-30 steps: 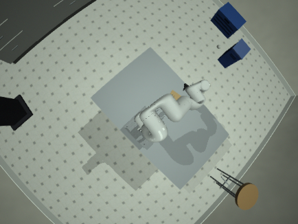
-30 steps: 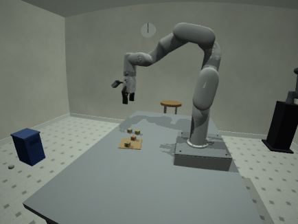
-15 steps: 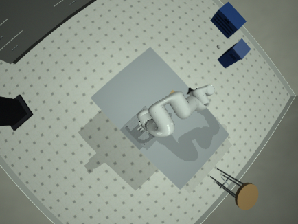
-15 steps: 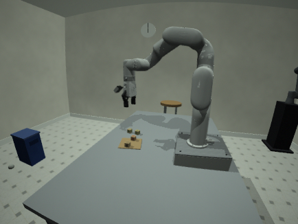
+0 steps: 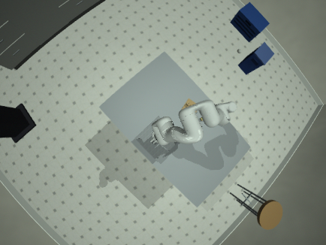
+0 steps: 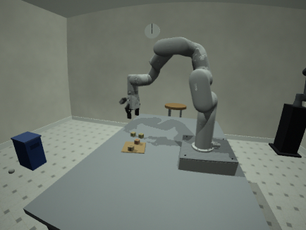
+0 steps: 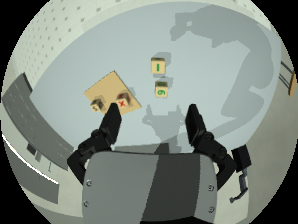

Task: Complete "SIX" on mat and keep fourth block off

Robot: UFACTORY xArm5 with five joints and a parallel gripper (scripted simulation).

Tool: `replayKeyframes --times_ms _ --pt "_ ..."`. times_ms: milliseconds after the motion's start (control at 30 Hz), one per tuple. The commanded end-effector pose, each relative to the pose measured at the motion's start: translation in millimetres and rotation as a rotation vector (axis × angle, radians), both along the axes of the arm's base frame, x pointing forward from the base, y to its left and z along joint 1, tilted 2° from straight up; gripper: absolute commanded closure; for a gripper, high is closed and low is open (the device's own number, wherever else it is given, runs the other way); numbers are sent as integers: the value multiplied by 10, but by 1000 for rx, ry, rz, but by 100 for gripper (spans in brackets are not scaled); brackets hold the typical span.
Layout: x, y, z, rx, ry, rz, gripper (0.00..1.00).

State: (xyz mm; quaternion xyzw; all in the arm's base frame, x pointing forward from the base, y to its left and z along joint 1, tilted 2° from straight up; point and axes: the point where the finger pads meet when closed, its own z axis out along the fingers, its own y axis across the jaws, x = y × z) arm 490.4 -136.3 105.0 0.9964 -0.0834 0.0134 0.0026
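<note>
Wide-open, empty fingers (image 5: 154, 139) (image 6: 132, 113) hover over desk (image 5: 161, 83) (image 6: 141, 190) (image 7: 65, 100); descending off-line could knock I block (image 7: 158, 66) into neighbouring block (image 7: 161, 90), skewing letters.

The arm (image 5: 192, 125) (image 6: 202, 89) has swung sideways, bringing the pincer (image 6: 132, 115) (image 7: 153, 111) lower.
</note>
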Motion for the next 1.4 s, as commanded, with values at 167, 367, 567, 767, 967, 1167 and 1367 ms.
replayKeyframes --times_ms 167,367,567,767,967,1167,1367 --pt "69 -92 -83 -2 -6 -8 0" --pt "69 -92 -83 -2 -6 -8 0" --pt "69 -92 -86 -2 -6 -17 0" --pt "73 -93 -135 3 -8 -183 0" --pt "76 -94 -173 7 -8 -311 0" --pt "79 -96 -219 11 -10 -463 0" --pt "81 -96 -256 15 -10 -590 0"
